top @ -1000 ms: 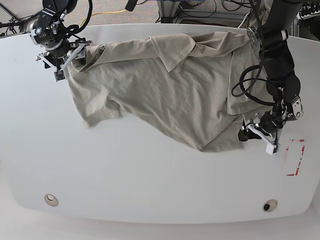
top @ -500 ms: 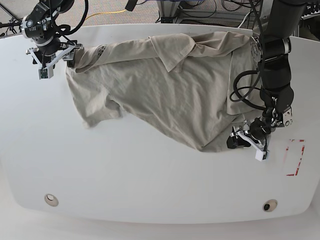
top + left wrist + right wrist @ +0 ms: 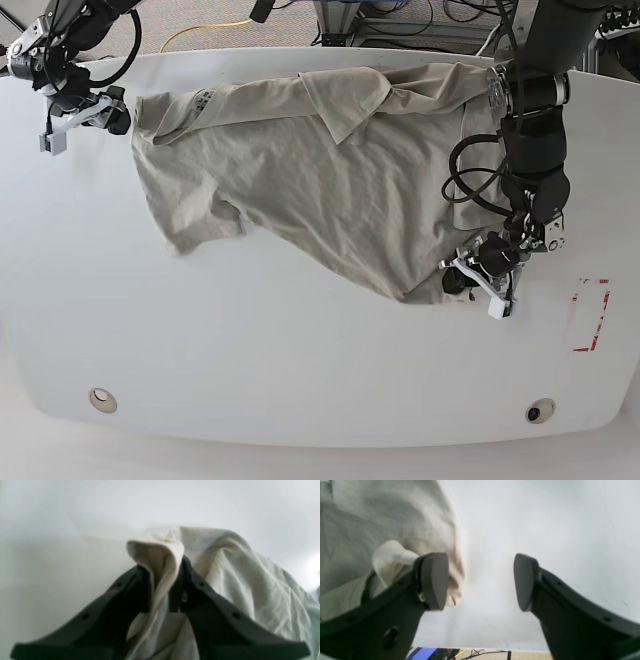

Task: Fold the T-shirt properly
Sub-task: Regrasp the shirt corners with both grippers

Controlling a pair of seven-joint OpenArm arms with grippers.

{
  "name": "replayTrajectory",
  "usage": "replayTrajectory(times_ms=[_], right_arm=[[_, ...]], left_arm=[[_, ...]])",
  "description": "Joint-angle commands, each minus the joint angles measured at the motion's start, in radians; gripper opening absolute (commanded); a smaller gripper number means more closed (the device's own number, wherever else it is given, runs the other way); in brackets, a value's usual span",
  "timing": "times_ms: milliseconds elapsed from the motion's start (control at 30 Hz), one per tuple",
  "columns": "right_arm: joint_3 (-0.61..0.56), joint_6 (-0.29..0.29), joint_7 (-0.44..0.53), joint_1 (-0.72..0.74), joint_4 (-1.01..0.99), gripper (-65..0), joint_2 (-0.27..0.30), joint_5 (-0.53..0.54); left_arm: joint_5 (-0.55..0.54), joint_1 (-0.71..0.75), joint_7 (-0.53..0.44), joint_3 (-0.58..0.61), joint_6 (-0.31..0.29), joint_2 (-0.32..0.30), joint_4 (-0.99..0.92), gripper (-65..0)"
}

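White table point(image 3: 300, 350), cables and floor visible past its far edge. T-shirt point(image 3: 330, 170) lies spread but rumpled across the far half of the table, not folded yet, one edge flipped over near the top.

Left gripper point(image 3: 161, 590) is at the shirt's near-right corner, jaws pinched on a bunched fold of the cloth; the wrist view shows fabric clamped between both pads. Right gripper point(image 3: 480, 580) sits just off the shirt's far-left corner, jaws spread, nothing between them; the cloth edge is beside one finger point(image 3: 433, 580), possibly touching its outer side, not gripped.

Step looks like corner acquisition before flattening or the first fold: one corner secured, the other not. Next move probably needs the right gripper back onto the far-left corner to close on a single edge, then both to pull the shirt taut. Risk: the left grip looks like more than one layer, could drag wrinkles.
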Motion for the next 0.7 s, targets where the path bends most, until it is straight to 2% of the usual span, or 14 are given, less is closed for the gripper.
replayTrajectory(times_ms=[0,267,500,667], right_arm=[[0.002,0.002,0.012,0.022,-0.047,-26.5,0.02,0.02],[-0.024,0.002,0.014,0.075,-0.072,-26.5,0.008,0.014],[-0.11,0.002,0.017,0.089,-0.074,-26.5,-0.044,0.011],[-0.121,0.002,0.041,0.106,-0.074,-26.5,-0.064,0.011]], left_arm=[[-0.011,-0.02,-0.01,0.007,-0.007,-0.006,0.017,-54.9],[-0.009,-0.017,-0.006,0.008,-0.01,-0.006,0.024,-54.9],[-0.009,-0.017,-0.006,0.008,-0.01,-0.006,0.026,-54.9],[-0.009,0.0,-0.006,0.008,-0.01,-0.006,0.031,-54.9]])
